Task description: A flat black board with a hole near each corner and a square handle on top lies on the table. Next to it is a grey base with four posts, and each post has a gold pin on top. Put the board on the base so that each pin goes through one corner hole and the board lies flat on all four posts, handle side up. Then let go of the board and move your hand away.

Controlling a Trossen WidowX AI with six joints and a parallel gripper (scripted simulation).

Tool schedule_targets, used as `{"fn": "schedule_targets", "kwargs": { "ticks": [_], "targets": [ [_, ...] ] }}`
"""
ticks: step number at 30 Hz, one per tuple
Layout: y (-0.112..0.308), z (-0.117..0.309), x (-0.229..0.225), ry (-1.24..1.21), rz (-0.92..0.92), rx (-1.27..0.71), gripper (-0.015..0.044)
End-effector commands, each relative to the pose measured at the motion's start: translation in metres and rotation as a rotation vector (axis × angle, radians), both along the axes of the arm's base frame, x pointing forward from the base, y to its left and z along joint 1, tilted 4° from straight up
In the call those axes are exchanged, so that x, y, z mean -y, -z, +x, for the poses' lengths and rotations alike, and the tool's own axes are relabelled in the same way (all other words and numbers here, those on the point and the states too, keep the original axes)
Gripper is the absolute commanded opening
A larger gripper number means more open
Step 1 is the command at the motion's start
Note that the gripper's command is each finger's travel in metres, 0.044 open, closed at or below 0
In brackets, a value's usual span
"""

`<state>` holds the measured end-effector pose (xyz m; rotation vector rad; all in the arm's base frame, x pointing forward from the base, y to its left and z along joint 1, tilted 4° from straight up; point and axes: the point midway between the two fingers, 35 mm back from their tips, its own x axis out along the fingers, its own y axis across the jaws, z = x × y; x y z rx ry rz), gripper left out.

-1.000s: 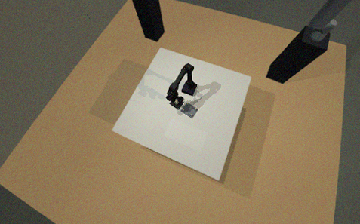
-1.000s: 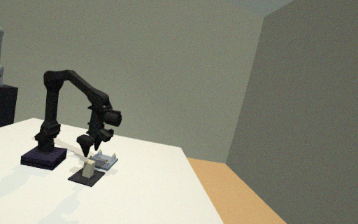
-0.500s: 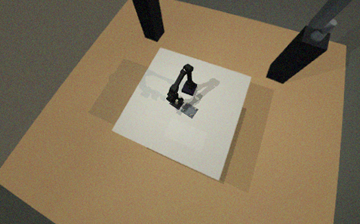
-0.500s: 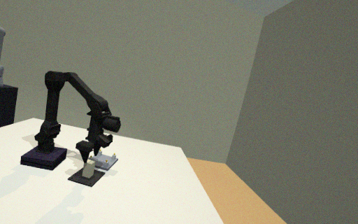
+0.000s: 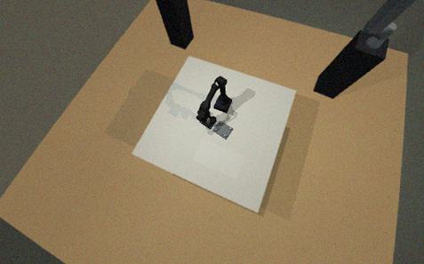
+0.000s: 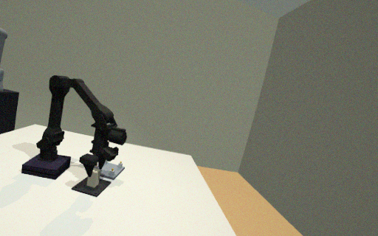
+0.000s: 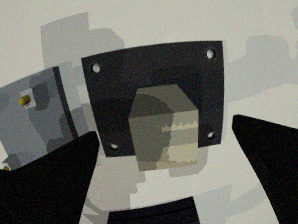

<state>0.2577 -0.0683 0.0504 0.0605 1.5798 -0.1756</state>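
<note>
Board (image 5: 209, 124) (image 6: 97, 192) (image 7: 155, 62) lies flat on the white table top (image 5: 170, 144) (image 6: 155, 199) (image 7: 277, 20), handle side up, directly below the gripper (image 5: 205, 114) (image 6: 95, 172) (image 7: 166, 131). Gripper points down; its two black fingers stand wide apart, holding nothing. Wrist view: the pale square handle (image 6: 93, 178) (image 7: 165, 132) appears in the gap between the fingers, one finger to each side, with visible space left and right of it in the picture. Exterior view: fingertips reach down close to the upper part of the handle; contact cannot be judged from this angle. All four corner holes of the board are visible in the wrist view, with pale surface showing through them and no pin in any. Grey base (image 5: 224, 130) (image 6: 108, 173) (image 7: 42, 125) sits just beside the board, separated from it by a narrow strip of table, at the left of the wrist picture. Two gold pins (image 6: 120, 163) (image 7: 24, 101) are discernible on its posts in that view, the rest being out of frame or hidden. Board is off the base. Arm (image 5: 210, 94) (image 6: 88, 96) rises from its dark block (image 5: 225, 109) (image 6: 29, 169), bends at the top and descends to the board.
</note>
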Motion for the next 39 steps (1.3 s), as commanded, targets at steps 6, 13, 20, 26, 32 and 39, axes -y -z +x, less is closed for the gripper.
{"fn": "schedule_targets", "kwargs": {
  "ticks": [6, 13, 20, 26, 32, 39],
  "targets": [
    [0.017, -0.002, 0.000, -0.004, 0.004, -0.004, 0.0440],
    [0.028, -0.002, 0.001, -0.004, 0.004, -0.005, 0.0440],
    [0.038, -0.004, 0.001, -0.004, 0.004, -0.005, 0.0440],
    [0.039, -0.004, 0.001, -0.004, 0.004, -0.005, 0.0335],
    [0.039, -0.004, 0.001, -0.004, 0.004, -0.005, 0.0177],
    [0.039, -0.004, 0.001, -0.004, 0.004, -0.005, 0.0111]
  ]
}}
